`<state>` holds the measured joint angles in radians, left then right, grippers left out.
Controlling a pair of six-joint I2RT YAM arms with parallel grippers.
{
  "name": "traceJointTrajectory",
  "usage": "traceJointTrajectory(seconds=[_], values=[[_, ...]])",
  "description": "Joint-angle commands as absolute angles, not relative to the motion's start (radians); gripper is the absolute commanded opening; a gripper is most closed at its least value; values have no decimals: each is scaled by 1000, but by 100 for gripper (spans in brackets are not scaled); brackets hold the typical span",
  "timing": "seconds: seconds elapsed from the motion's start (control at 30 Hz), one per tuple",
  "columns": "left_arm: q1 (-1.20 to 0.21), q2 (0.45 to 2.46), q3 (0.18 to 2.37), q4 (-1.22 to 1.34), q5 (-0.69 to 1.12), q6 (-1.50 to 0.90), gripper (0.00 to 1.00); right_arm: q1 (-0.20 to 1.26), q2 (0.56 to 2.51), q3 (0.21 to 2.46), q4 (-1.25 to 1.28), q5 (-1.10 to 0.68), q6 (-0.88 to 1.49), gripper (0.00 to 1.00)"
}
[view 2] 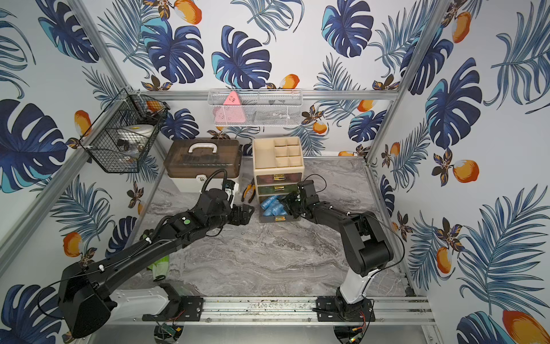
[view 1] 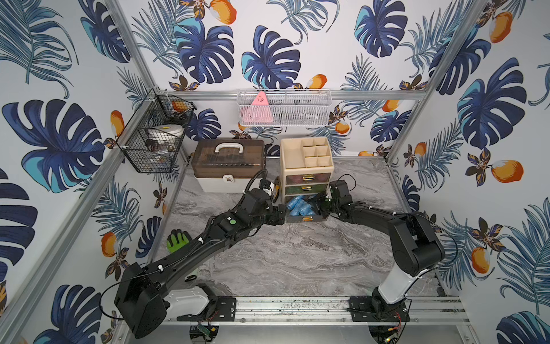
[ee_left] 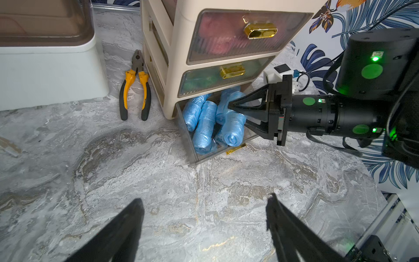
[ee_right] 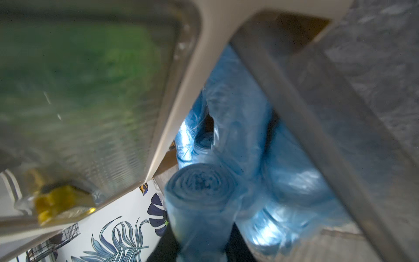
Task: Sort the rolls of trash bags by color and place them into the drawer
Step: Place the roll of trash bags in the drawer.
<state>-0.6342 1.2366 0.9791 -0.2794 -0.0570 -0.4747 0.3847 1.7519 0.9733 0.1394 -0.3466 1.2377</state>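
Note:
The bottom drawer [view 1: 306,219] [ee_left: 186,138] of the beige organizer [view 1: 306,155] stands pulled out, with several blue rolls of trash bags [view 1: 297,206] [view 2: 272,207] [ee_left: 204,127] in it. My right gripper [view 1: 320,205] [view 2: 287,204] [ee_left: 237,113] [ee_right: 201,245] reaches into that drawer, shut on one blue roll [ee_right: 201,195] above the others. Green rolls [ee_left: 204,82] show dimly through the shut middle drawer's front, pink ones [ee_left: 220,38] through the top one. My left gripper [view 1: 278,214] [view 2: 245,214] [ee_left: 205,199] hovers open and empty over the table, left of the drawer.
Yellow-handled pliers [ee_left: 135,84] [view 2: 248,190] lie beside the organizer. A brown-lidded case [view 1: 227,163] stands at the back left. A green-and-black glove [view 1: 177,239] lies near the left arm. A black wire basket [view 1: 154,134] and a white mesh basket [view 1: 284,108] hang on the walls.

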Motion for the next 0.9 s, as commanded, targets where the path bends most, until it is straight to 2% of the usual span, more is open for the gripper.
traceJointTrajectory(seconds=[0.0,0.07,0.2,0.4,0.57,0.67,0.8,0.87], values=[[-629,1226,976,-248,-44,-482,88,396,1770,993,103,-309,1248,42],[-627,1221,973,-249,-44,-486,88,401,1771,996,111,-317,1261,49],[-626,1208,969,-251,-44,-486,89,405,1732,986,101,-319,1258,55],[-624,1202,966,-253,-44,-490,89,406,1611,916,85,-307,1241,56],[-624,1204,968,-249,-40,-491,89,407,1542,900,43,-284,1200,53],[-623,1205,970,-247,-36,-492,89,406,1552,913,48,-283,1177,46],[-623,1215,974,-251,-29,-494,88,406,1631,946,65,-306,1168,18],[-624,1212,972,-252,-33,-493,88,406,1661,940,85,-315,1185,11]])
